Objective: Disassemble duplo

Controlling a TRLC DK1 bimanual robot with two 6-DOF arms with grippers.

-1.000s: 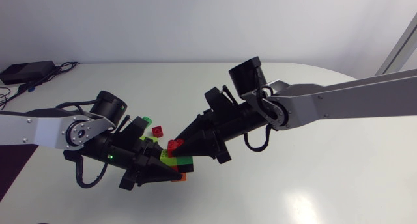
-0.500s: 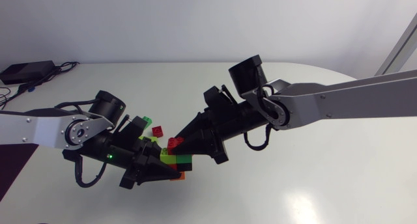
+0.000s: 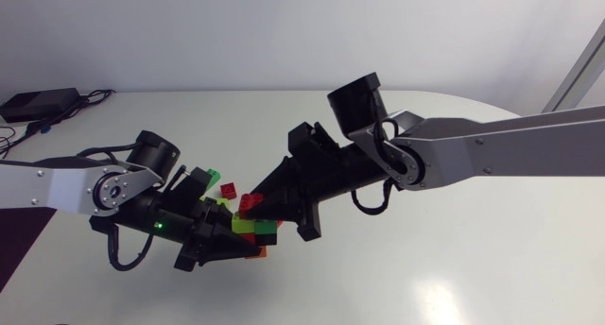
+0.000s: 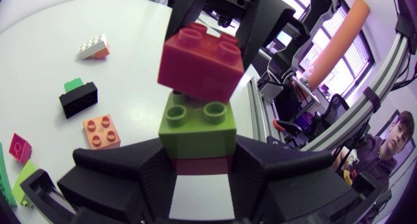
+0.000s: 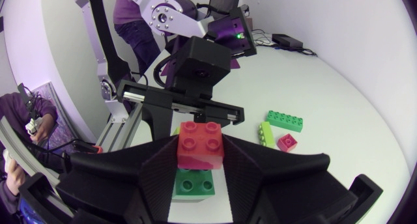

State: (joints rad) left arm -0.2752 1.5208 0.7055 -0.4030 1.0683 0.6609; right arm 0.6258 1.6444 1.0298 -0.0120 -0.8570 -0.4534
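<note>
— Arms: how do they stand?
— The left arm (image 3: pixel 47 188) comes in low from its own side and the right arm (image 3: pixel 501 150) slants down from the other; their grippers meet tip to tip over the table (image 3: pixel 454 268), near its middle.
— And the left gripper (image 4: pixel 199 155)?
— Closed on the stack (image 3: pixel 253 229), one finger at each side of its lower bricks.
— The right gripper (image 5: pixel 199 152)?
— Clamped on the red brick (image 5: pixel 201 144), the stack's top piece, which sits tilted on the green brick (image 4: pixel 195 123).
— Anything else?
— Loose pieces lie on the table beside the left gripper, an orange brick (image 4: pixel 101 131) among them.
</note>
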